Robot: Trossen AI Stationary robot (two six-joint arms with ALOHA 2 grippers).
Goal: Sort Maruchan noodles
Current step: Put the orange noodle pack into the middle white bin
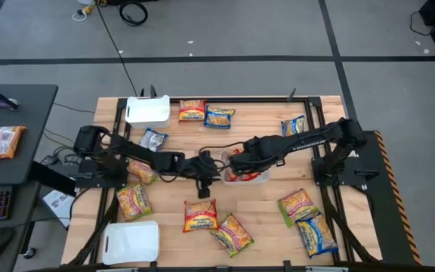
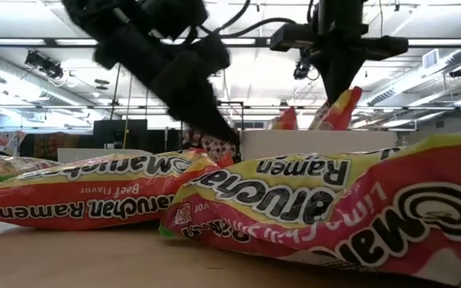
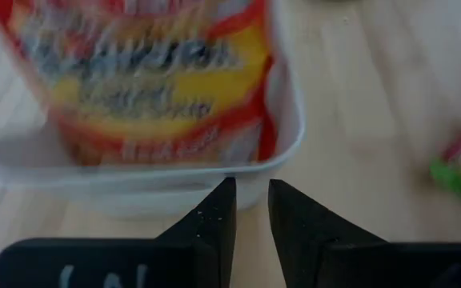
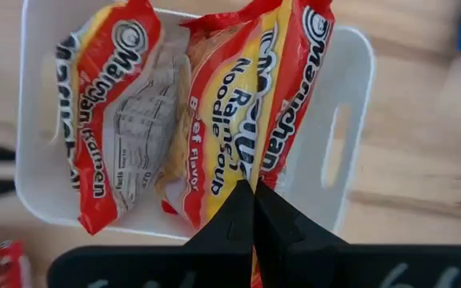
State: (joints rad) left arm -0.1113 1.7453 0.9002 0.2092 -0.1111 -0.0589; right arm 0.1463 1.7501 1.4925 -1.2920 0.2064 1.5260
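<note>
Two arms reach in over mid-table. Right pincer (image 4: 254, 210) is clamped on a red beef ramen packet (image 4: 246, 112), holding it upright in the white tray (image 4: 350, 120); left pincer (image 3: 250, 210), fingers slightly apart, faces the tray's wall.

A robotics lab or workshop. Grey floor (image 1: 278, 30) taped in lines, loose cables (image 1: 131, 13) at twelve o'clock; the low view shows ceiling strip lights (image 2: 22, 68).

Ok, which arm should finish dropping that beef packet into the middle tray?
Right. Its end effector is already shut on the red beef packet, held over the white tray. The left end effector sits outside the tray's wall, holding nothing.
</note>
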